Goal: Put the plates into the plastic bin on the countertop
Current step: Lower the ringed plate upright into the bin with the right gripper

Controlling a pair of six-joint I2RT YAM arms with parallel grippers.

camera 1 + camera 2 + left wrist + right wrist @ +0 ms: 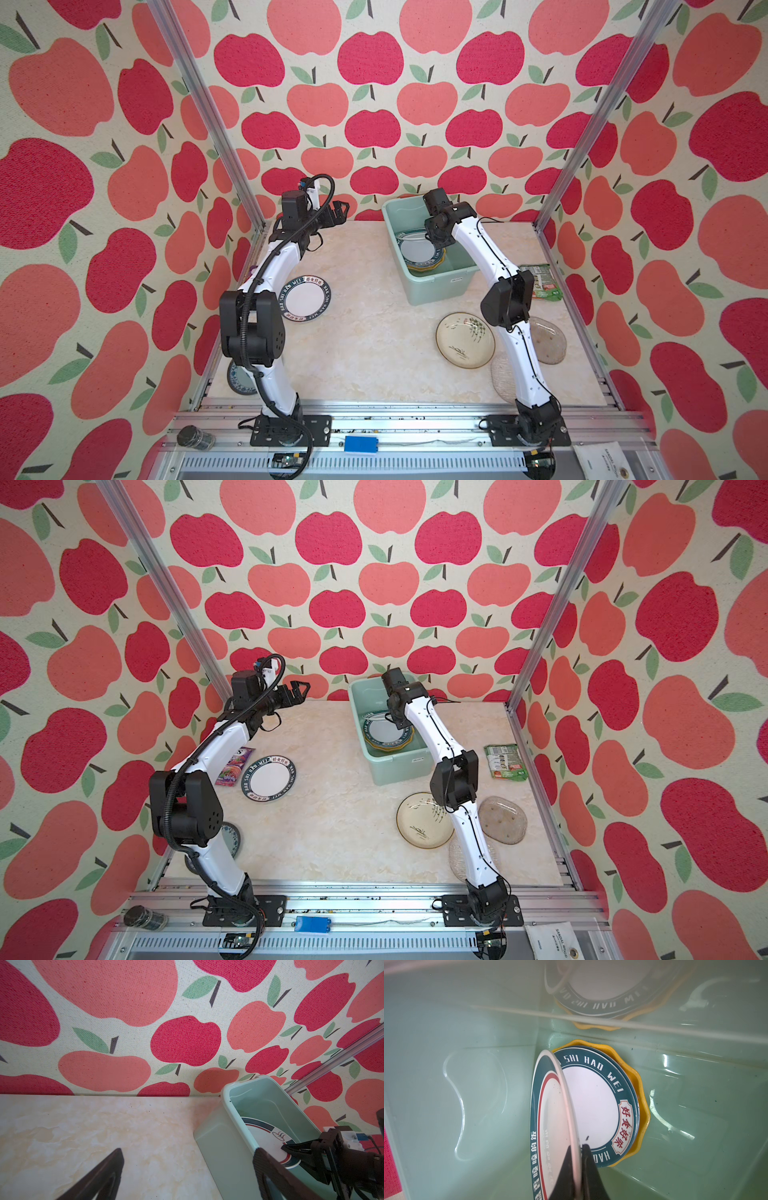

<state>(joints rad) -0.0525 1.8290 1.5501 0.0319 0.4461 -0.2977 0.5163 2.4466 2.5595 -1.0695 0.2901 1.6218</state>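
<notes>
The mint-green plastic bin (pixel 440 286) stands at the back of the countertop (pixel 365 340). My right gripper (pixel 578 1145) reaches down inside it, shut on the rim of a white plate with a dark lettered rim (pixel 550 1109), held on edge. Below it a lettered plate (pixel 591 1105) lies on a yellow scalloped plate (pixel 641 1109). My left gripper (pixel 338 210) hangs open and empty, raised near the back wall, left of the bin. On the countertop lie a lettered plate (pixel 307 297), a cream plate with a green plant (pixel 464 340), two clear glass plates (pixel 550 340), and a blue-patterned plate (pixel 239 380) partly under the left arm.
A green snack packet (pixel 542 282) lies right of the bin and a purple packet (pixel 232 766) beside the left arm. Aluminium posts (pixel 216 124) and apple-patterned walls enclose the countertop. A small jar (pixel 195 438) and a blue box (pixel 360 444) sit on the front rail.
</notes>
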